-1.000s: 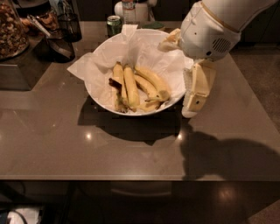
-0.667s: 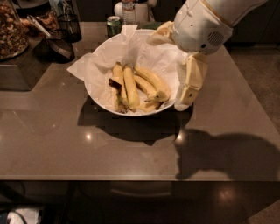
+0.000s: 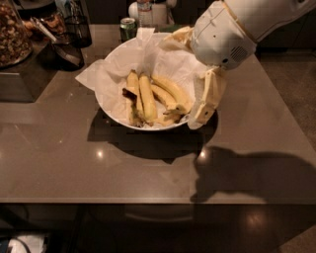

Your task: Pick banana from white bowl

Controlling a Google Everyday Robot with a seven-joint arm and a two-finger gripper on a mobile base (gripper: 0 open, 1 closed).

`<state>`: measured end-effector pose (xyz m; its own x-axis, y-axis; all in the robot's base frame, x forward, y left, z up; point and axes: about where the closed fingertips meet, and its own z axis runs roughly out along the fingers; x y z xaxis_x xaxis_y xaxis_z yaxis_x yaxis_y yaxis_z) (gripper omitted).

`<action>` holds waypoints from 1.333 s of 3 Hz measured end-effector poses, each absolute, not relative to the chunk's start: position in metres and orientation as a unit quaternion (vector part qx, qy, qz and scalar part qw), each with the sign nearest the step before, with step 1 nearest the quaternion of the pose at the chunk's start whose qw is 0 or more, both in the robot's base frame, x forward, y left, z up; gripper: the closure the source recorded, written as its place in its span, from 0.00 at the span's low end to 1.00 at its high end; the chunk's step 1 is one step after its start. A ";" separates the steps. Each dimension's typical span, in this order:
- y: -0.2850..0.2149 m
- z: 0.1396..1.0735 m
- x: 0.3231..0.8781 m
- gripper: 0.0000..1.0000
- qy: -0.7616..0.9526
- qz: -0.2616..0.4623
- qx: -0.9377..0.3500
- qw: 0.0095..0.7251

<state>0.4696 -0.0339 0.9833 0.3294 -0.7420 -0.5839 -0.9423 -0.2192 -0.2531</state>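
Observation:
The white bowl (image 3: 116, 113) with crinkled paper lining stands at the middle of the brown table. In it lies the banana (image 3: 146, 96), a pair of long slim yellow fruits joined at a dark brown stem on the left side. A plumper curved banana (image 3: 173, 90) lies just to their right. My gripper (image 3: 201, 116) hangs down from the white arm (image 3: 222, 34) over the bowl's right rim, right of the fruit and not touching the banana. It holds nothing that I can see.
A green drink can (image 3: 128, 27) stands behind the bowl. A jar of nuts (image 3: 12, 37) on a dark box and a black mesh holder (image 3: 78, 29) stand at the back left. White containers (image 3: 148, 10) stand at the back. The table's front edge runs along the bottom.
The arm and gripper have moved left, from beside the bowl's right side to over its right rim. The bowl and bananas have not moved.

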 end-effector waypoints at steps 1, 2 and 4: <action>-0.002 0.991 0.480 0.00 0.513 0.210 -0.744 0.373; 0.024 1.002 0.499 0.00 0.478 0.238 -0.727 0.431; 0.027 0.998 0.500 0.00 0.479 0.247 -0.720 0.437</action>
